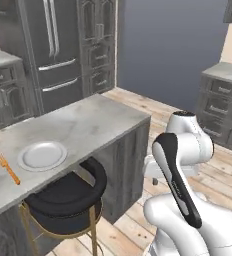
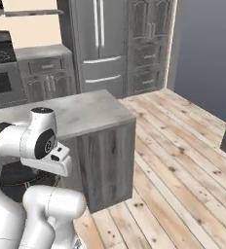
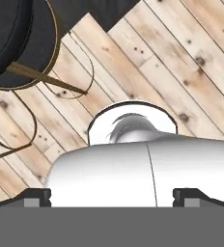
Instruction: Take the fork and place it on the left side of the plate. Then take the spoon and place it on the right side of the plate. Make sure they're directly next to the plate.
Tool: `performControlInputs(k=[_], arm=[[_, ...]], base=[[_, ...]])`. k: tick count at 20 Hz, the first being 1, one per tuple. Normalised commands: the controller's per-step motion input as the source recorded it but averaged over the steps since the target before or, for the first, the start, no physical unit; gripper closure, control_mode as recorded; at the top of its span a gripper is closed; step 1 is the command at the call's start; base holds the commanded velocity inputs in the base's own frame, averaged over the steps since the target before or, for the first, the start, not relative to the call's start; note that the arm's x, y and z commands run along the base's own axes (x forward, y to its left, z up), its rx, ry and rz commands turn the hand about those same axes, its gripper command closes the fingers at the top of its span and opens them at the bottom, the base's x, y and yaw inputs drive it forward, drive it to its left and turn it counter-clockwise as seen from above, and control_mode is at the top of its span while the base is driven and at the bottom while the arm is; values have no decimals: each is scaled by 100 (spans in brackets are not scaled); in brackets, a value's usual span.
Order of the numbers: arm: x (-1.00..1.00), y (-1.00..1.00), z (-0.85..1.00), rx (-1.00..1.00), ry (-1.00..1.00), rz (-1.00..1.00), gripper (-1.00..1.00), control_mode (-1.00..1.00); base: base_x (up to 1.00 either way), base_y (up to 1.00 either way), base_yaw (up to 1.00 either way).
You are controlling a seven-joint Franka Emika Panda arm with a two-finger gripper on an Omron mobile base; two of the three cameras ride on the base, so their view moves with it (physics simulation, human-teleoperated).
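The grey marble-topped island counter stands well apart from the jaws, above and ahead of them. The black round-seated bar stool with a thin brass frame is tucked under the counter's near edge; in the hand view the same stool appears beyond the fingertips, over the light wooden plank floor. The round, shallow, light-grey plate with a raised rim lies flat on the counter, far from the jaws. The slim bright-orange fork lies flat on the counter just left of the plate, close to its rim but apart from it. The two-finger gripper points down at the floor, jaws spread fully apart, nothing between the dark fingertips.
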Motion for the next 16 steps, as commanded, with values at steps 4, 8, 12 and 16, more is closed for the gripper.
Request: performControlInputs(k=[4,8,12,16], arm=[[0,0,0,0,0,0,-100,100],[0,0,0,0,0,0,-100,100],[0,0,0,0,0,0,-100,100],[0,0,0,0,0,0,-100,100]], base=[[0,0,-100],[0,0,-100],[0,1,-100],[0,1,-100]])
